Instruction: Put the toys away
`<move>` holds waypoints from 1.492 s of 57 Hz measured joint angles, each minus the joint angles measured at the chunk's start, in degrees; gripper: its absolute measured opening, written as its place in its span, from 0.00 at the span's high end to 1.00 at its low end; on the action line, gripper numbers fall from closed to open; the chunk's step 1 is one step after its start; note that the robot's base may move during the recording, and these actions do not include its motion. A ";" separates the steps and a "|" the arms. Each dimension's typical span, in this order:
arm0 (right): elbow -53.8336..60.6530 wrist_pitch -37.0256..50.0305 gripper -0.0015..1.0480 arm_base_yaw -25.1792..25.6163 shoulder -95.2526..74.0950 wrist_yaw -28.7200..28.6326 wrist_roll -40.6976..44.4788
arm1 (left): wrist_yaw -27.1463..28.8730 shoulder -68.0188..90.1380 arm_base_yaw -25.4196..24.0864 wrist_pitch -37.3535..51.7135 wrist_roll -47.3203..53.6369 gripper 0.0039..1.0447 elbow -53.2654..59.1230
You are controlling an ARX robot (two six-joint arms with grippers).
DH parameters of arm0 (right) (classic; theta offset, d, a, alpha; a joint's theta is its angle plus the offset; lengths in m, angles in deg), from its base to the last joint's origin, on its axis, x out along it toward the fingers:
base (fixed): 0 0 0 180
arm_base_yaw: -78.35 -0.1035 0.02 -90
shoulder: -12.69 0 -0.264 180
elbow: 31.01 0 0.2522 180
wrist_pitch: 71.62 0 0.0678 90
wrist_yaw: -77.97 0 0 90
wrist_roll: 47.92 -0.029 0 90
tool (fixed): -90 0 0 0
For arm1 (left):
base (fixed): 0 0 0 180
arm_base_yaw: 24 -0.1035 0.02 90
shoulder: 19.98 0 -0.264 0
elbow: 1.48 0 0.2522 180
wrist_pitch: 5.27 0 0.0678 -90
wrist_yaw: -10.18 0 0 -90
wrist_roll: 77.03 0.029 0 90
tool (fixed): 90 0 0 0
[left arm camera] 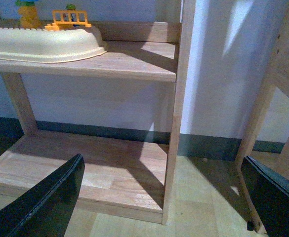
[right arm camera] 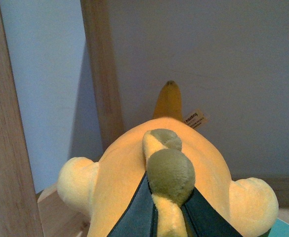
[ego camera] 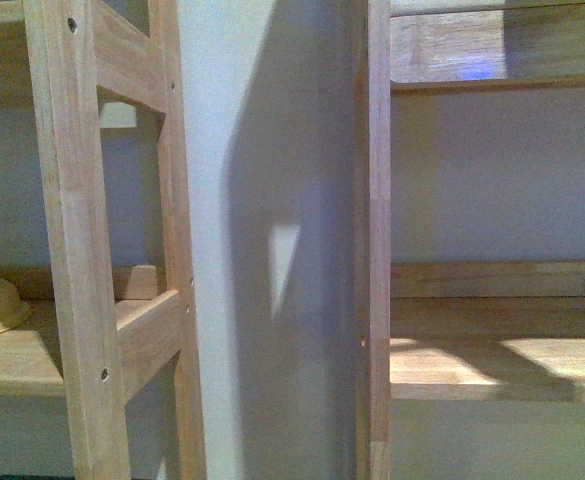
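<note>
Right gripper (right arm camera: 166,217) clamps plush toy (right arm camera: 134,173), seen only by right wrist.

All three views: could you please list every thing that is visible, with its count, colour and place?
Plush animal: one, orange-yellow with olive-green bumps, white tag near the tail, in the right wrist view between the right gripper's fingers.
Wooden shelf units: two, light wood, against a pale wall.
Basin: one, cream, on the left unit's middle shelf.
Small plastic toys: at least two, yellow-orange with green, on top of the basin.
Floor: pale wood.
Left gripper: one, black, open, empty.
Right gripper: one, dark, shut on the plush.
</note>
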 joint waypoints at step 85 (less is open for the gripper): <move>-14.01 -2.34 0.95 -2.82 -14.53 5.11 -9.62 | 0.00 0.00 0.00 0.00 0.00 0.06 0.00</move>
